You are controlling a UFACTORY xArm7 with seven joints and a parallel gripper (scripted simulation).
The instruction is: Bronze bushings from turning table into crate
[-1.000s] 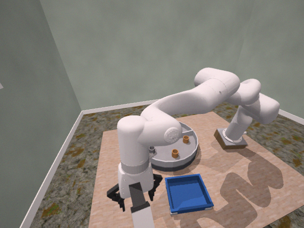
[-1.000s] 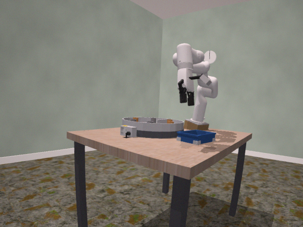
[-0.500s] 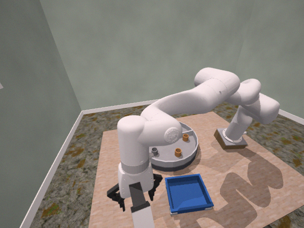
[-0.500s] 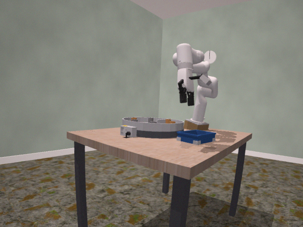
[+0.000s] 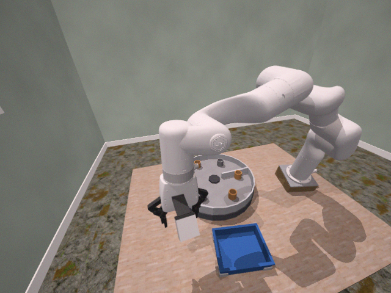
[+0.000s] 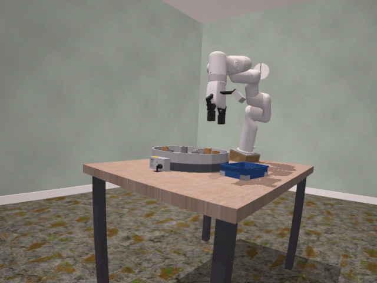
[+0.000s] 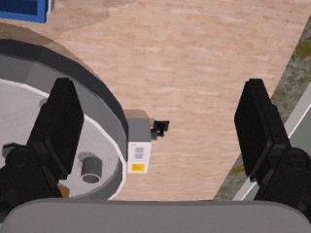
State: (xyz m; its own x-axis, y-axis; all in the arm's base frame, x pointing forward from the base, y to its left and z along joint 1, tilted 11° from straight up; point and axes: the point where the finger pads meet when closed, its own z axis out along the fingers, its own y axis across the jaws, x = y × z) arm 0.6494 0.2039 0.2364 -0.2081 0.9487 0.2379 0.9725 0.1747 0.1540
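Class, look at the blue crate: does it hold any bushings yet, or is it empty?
Empty. The top view shows only bare blue floor inside the crate; three bronze bushings sit on the turning table.

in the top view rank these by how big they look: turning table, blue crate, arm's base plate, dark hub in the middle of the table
Largest to smallest in the top view:
1. turning table, partly hidden by the arm
2. blue crate, nearer the camera, so its rank is less sure
3. arm's base plate
4. dark hub
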